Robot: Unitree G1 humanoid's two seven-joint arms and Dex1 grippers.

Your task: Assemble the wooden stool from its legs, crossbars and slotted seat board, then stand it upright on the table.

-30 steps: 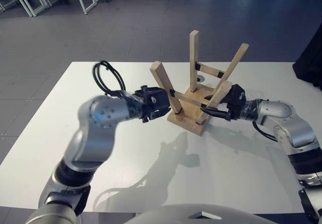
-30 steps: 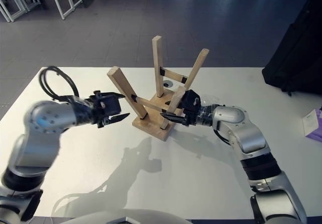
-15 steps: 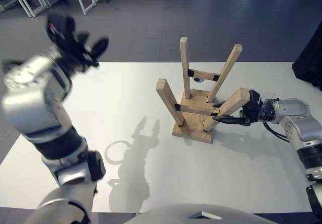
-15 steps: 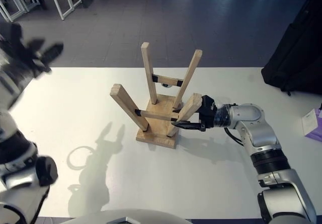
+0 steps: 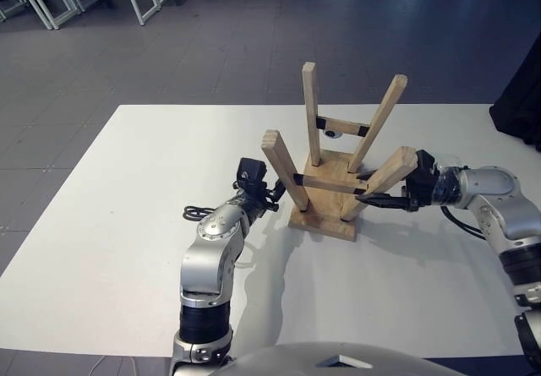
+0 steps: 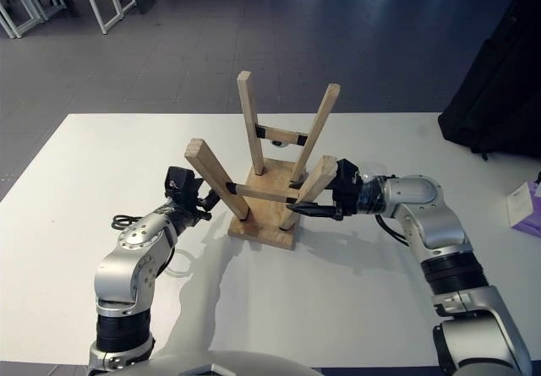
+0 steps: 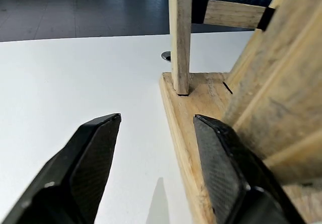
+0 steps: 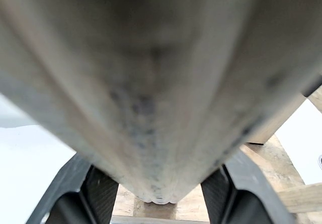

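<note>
The wooden stool stands upside down on the white table (image 5: 127,224), its seat board (image 5: 325,215) flat and four legs pointing up, joined by crossbars (image 5: 325,182). My right gripper (image 5: 374,197) is shut on the near-right leg (image 5: 389,177); in the right wrist view that leg (image 8: 151,83) runs between the dark fingers (image 8: 75,194). My left gripper (image 5: 269,193) is open, low beside the near-left leg (image 5: 283,169). In the left wrist view its fingers (image 7: 95,153) straddle the seat board's edge (image 7: 181,113).
A round hole (image 5: 336,132) lies in the table behind the stool. A black cable loop (image 5: 196,214) hangs by my left forearm. A black bag (image 5: 520,97) stands off the right edge, and a small box (image 6: 528,207) sits at the far right.
My left arm, raised high half a second ago, has come down beside the stool's near-left leg. The stool has turned a little, still resting flat; the right gripper keeps its hold.
</note>
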